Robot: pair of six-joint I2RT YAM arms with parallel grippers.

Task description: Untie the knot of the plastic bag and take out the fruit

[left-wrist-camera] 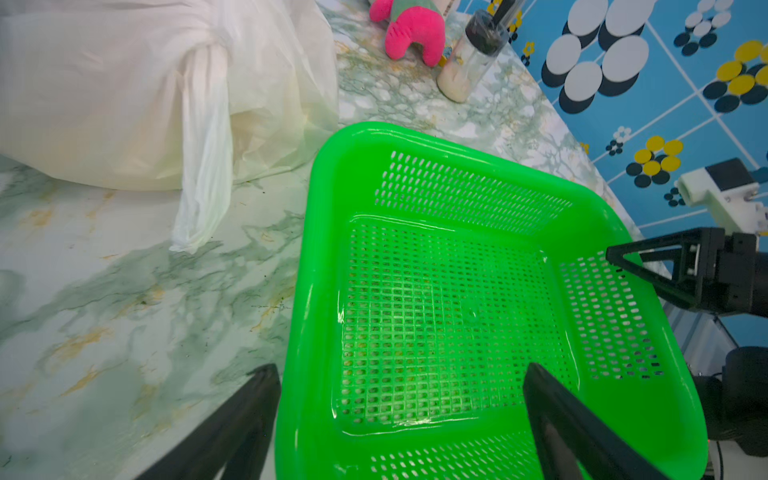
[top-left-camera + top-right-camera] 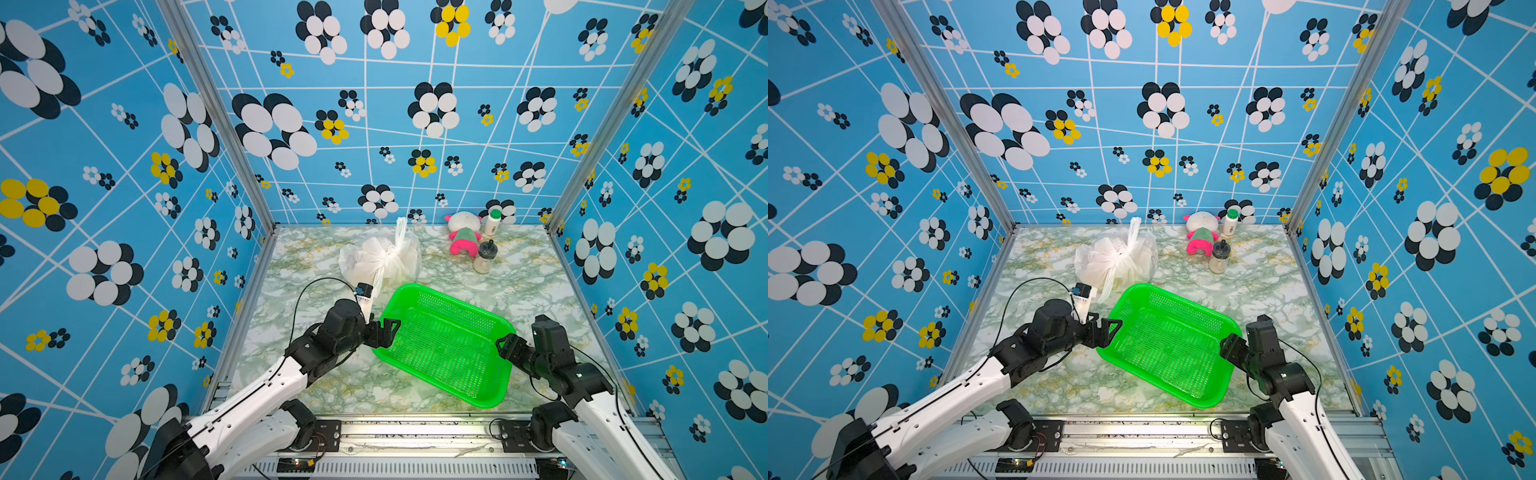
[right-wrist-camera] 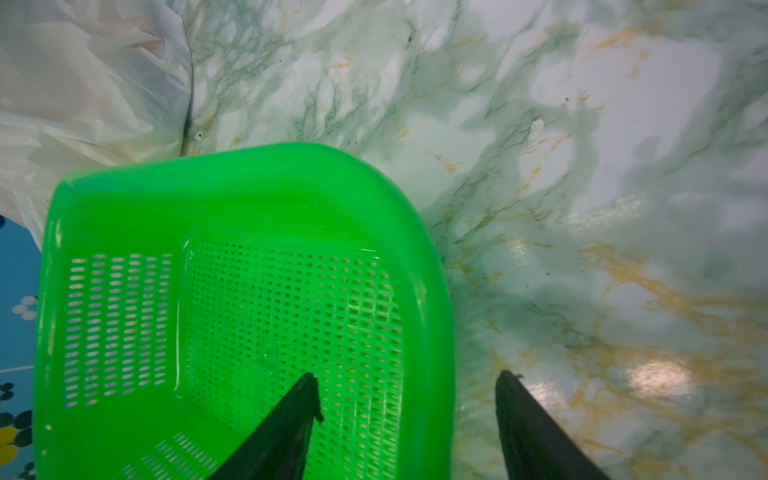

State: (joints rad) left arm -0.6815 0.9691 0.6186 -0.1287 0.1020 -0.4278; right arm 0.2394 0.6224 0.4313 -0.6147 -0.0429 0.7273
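Observation:
The white plastic bag point(image 2: 365, 259) point(image 2: 1100, 262) lies tied at the back of the marble table, just behind the green basket point(image 2: 419, 287) point(image 2: 1229, 322). Its knot point(image 2: 390, 249) point(image 1: 208, 48) gathers the handle strips, and one loose strip point(image 1: 203, 166) hangs down to the table. The fruit is hidden inside the bag. My left gripper point(image 2: 390, 332) point(image 1: 399, 370) is open, its fingers astride the basket's left corner rim. My right gripper point(image 2: 500, 345) point(image 3: 409, 376) is open astride the basket's right rim point(image 3: 432, 266), one finger inside and one outside. Neither touches the bag.
A pink-and-white plush toy point(image 2: 463, 237), a white bottle with a green cap point(image 2: 493, 222) and a black-lidded jar point(image 2: 484, 257) stand at the back right. Blue patterned walls close in three sides. The basket holds nothing.

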